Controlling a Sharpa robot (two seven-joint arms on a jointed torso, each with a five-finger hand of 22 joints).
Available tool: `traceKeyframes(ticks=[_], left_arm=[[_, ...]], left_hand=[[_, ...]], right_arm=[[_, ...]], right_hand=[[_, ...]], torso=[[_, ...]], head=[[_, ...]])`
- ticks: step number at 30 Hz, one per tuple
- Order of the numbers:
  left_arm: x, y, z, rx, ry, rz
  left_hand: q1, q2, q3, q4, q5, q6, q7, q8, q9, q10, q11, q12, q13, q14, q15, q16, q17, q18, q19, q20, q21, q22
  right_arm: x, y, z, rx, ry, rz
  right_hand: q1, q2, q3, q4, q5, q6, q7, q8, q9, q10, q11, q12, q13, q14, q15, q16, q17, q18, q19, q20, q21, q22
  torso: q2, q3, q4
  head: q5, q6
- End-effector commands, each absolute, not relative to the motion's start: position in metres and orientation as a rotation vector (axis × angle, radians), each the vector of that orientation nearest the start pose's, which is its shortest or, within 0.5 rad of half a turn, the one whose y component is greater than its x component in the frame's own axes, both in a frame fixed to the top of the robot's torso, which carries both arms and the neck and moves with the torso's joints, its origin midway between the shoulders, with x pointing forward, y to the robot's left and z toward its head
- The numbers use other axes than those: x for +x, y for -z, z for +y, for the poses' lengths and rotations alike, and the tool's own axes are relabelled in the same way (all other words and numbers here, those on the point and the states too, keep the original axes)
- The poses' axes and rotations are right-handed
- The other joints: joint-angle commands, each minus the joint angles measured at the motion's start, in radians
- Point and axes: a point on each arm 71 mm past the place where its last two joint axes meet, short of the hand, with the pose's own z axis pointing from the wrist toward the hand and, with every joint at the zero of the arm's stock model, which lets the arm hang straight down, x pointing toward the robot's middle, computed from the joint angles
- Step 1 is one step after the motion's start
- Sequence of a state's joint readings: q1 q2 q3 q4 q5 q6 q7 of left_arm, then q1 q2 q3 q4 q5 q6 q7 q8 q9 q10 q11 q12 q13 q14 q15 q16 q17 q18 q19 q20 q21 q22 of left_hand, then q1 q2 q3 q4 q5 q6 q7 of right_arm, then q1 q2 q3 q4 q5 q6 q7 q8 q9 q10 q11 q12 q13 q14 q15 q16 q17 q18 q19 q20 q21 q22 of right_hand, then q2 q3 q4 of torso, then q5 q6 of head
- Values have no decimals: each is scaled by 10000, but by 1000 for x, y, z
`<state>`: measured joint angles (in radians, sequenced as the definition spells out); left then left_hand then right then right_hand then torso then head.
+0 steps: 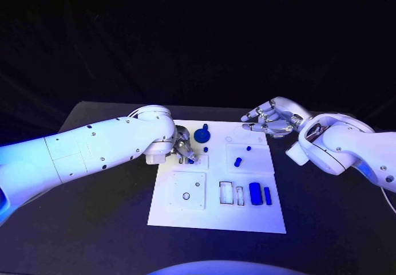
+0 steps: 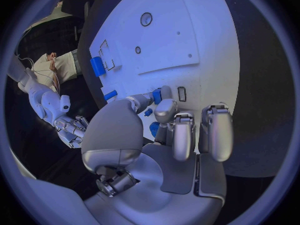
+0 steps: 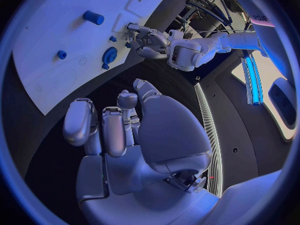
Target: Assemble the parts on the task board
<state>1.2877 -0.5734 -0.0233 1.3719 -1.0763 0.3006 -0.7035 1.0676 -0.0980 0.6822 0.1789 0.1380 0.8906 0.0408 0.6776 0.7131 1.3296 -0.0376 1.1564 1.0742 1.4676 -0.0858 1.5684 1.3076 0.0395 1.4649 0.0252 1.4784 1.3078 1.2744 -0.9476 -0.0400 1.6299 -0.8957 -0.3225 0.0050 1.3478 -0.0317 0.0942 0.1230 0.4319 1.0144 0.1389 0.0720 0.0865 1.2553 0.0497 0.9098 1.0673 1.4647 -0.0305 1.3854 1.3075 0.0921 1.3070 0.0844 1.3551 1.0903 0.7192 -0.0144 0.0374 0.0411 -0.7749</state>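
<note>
On the black table (image 1: 99, 229) the white task board (image 1: 216, 220) lies. Left hand (image 1: 181, 150) is lowered at its left edge, fingertips pinching a small blue part (image 2: 157, 95). Right hand (image 1: 270, 117) is held over the far right corner, fingers curled, nothing gripped. No writing can be read.

The white board (image 1: 216, 220) lies flat mid-table, blue parts (image 1: 255, 192) scattered from twelve to four o'clock.

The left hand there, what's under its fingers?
Under the left hand lies the white task board. Its fingertips touch a small blue part there. They grip it; what the palm covers cannot be seen.
</note>
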Motion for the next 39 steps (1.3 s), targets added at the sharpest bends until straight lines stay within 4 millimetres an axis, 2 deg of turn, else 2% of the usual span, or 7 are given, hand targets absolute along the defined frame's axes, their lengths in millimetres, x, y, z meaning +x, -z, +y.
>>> traceKeyframes(ticks=[1,3,10,20,30,34,39], left_arm=[[506,198,134,-457,1453,24393],[507,198,134,-464,1460,24384],[508,198,133,-493,1465,24365],[509,198,134,-544,1412,24369],[510,198,135,-629,1409,24329],[510,198,136,-739,1453,24250],[511,197,139,-913,1482,24140]], left_hand=[[-134,26,232,-210,-3,229,-109,-39,-22,90,-10,69,41,1032,-90,24,2632,-122,613,-97,53,1506],[-166,28,210,-197,-4,244,-113,-40,-28,108,-13,96,69,1032,-92,24,2632,-124,617,-99,60,1517],[-314,71,123,-126,-2,325,-134,-56,-67,177,-29,196,170,1032,-105,24,2632,-137,641,-112,100,1572],[-663,-15,-188,28,-21,456,-157,-105,-150,240,-48,279,247,1032,-121,24,2632,-155,674,-127,155,1653],[-1260,-244,-1225,506,-56,650,-169,-182,-283,296,-55,357,313,1032,-128,24,2632,-168,696,-135,189,1715],[-1408,-260,-1638,743,-54,683,-171,-227,-375,277,-55,321,269,1032,-130,24,2632,-159,681,-137,156,1683],[-1476,-326,-2105,963,-59,720,-181,-245,-484,266,-62,295,237,1032,-136,24,2632,-156,678,-143,145,1679]], right_arm=[[476,145,-220,2907,-9934,17014],[476,145,-220,2911,-9927,17028],[476,145,-220,2911,-9923,17052],[476,145,-220,2906,-9943,17041],[476,144,-221,2978,-9966,16959],[476,144,-221,3035,-9986,16918],[476,144,-221,3059,-9991,16897]], right_hand=[[70,-6,15,40,21,69,4,51,-10,-70,-10,21,-5,592,53,-18,572,75,-30,-19,-58,-14],[66,-1,18,48,25,70,4,51,-10,-78,-10,7,-19,588,53,-32,557,78,-35,-19,-64,-25],[66,-1,19,48,26,70,4,51,-10,-78,-10,7,-19,588,53,-32,558,78,-35,-19,-64,-25],[42,-1,19,76,50,66,6,48,-14,-92,-7,-14,-42,582,54,-55,534,87,-60,-18,-87,-70],[14,-12,21,115,99,34,16,29,-26,-133,0,-63,-90,567,61,-98,495,101,-105,-14,-128,-147],[-97,-21,-31,242,-272,11,25,20,-39,-134,17,-39,-111,553,79,-120,485,104,-125,3,-155,-173],[-112,-24,-47,271,-356,9,26,21,-42,-139,21,-37,-123,550,81,-130,479,107,-133,6,-165,-186]], torso=[[-6,-9,-5],[7,-8,-10],[-11,0,8],[2,-9,2],[-1,-8,12],[-4,-9,11],[1,-13,8]], head=[[-27,-37],[-18,-4],[-34,-27],[-37,7],[-55,-10],[-50,-27],[-51,-16]])
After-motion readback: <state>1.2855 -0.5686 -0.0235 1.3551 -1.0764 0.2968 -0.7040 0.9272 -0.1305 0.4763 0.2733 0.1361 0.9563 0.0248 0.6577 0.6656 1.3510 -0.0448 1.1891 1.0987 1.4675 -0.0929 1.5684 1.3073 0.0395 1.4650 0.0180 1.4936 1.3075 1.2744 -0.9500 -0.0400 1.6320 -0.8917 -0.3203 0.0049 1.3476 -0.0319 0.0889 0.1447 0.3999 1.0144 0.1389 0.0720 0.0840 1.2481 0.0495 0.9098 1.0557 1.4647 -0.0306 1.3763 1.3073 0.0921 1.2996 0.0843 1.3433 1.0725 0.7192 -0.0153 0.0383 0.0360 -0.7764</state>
